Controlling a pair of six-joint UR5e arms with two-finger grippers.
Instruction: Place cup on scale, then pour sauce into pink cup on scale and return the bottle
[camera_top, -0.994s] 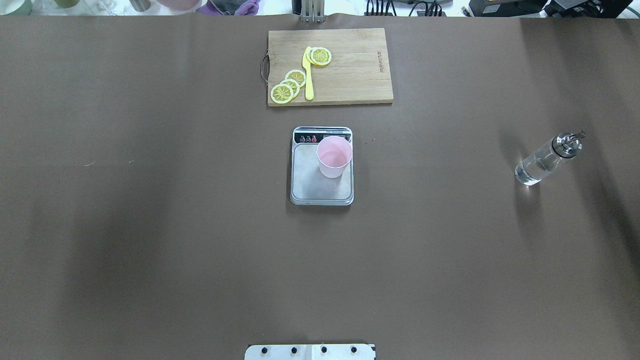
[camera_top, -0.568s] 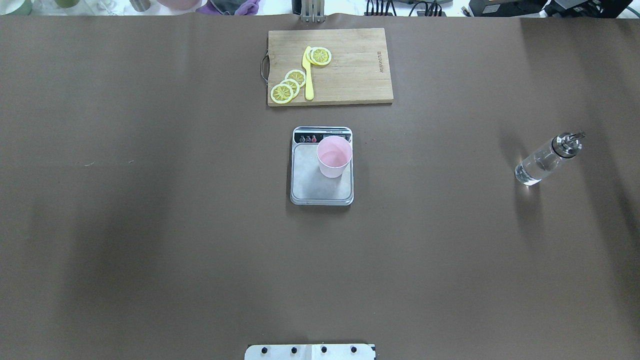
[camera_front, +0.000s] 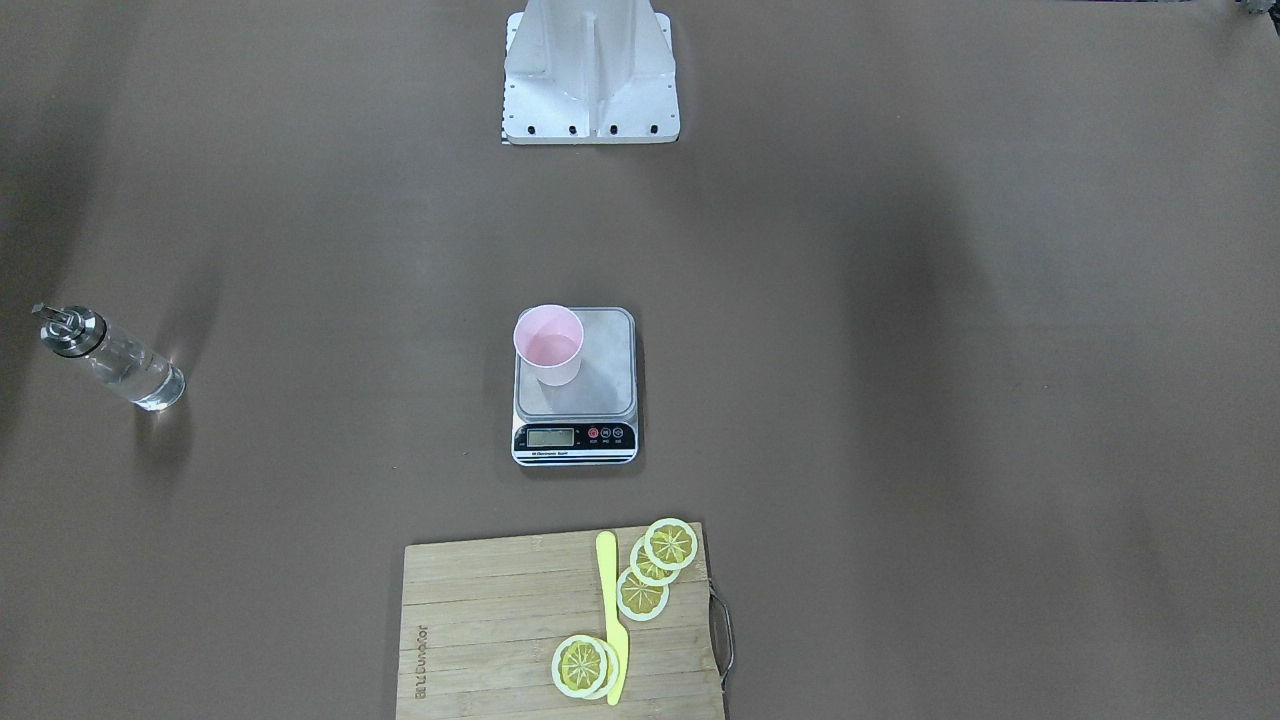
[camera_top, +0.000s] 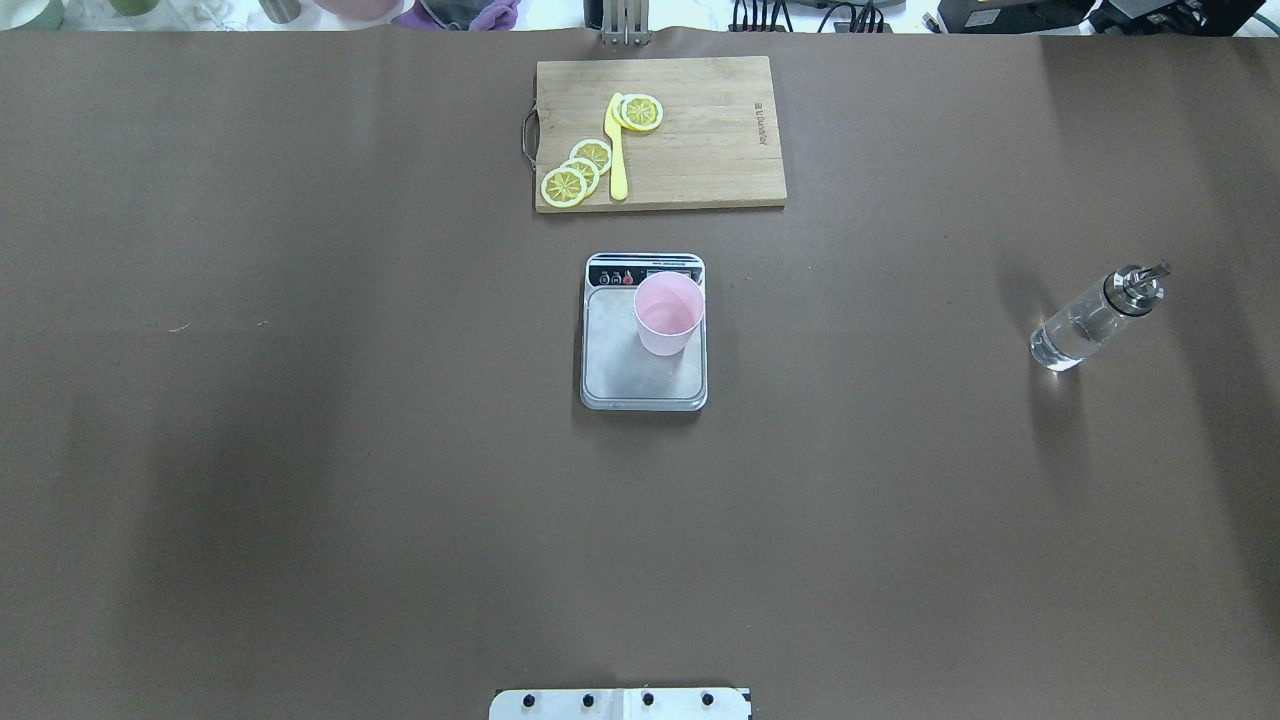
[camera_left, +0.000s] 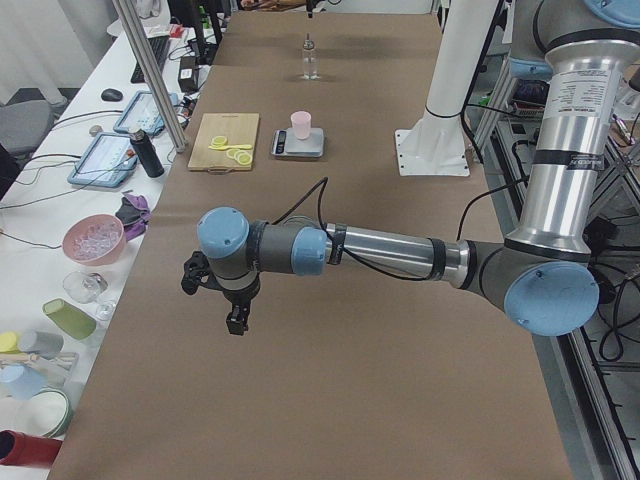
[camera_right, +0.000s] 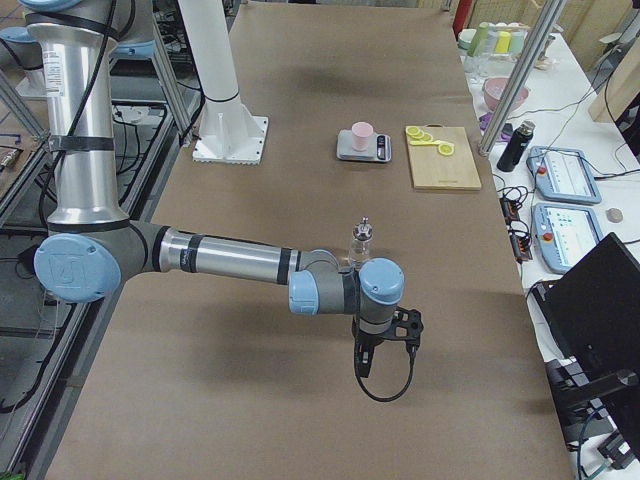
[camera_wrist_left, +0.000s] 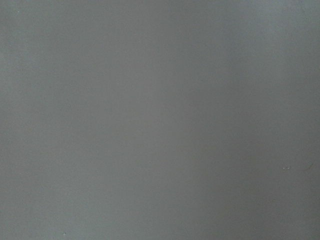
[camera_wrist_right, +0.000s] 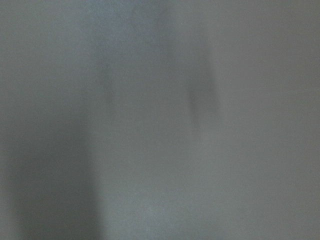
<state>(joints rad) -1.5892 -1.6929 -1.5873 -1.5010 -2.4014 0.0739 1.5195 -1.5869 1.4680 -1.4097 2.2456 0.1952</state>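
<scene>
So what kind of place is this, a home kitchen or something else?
Most likely a robotics lab, not a home kitchen: the left arm and right arm over a paper-covered table, control tablets alongside, and staged props like the scale.

Left arm (camera_left: 385, 250): silver tubes, pale blue joint caps, grey housings, black cable (camera_left: 321, 200) arcing off the forearm. Right arm (camera_right: 230, 262), same colours. Left gripper (camera_left: 237, 321) black, right gripper (camera_right: 362, 362) black too. White base (camera_front: 590, 70), black screws (camera_front: 572, 129) along its edge.

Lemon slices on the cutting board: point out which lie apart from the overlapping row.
The two slices at the yellow knife's blade, away from the board's handle; the other three overlap on the handle side.
</scene>
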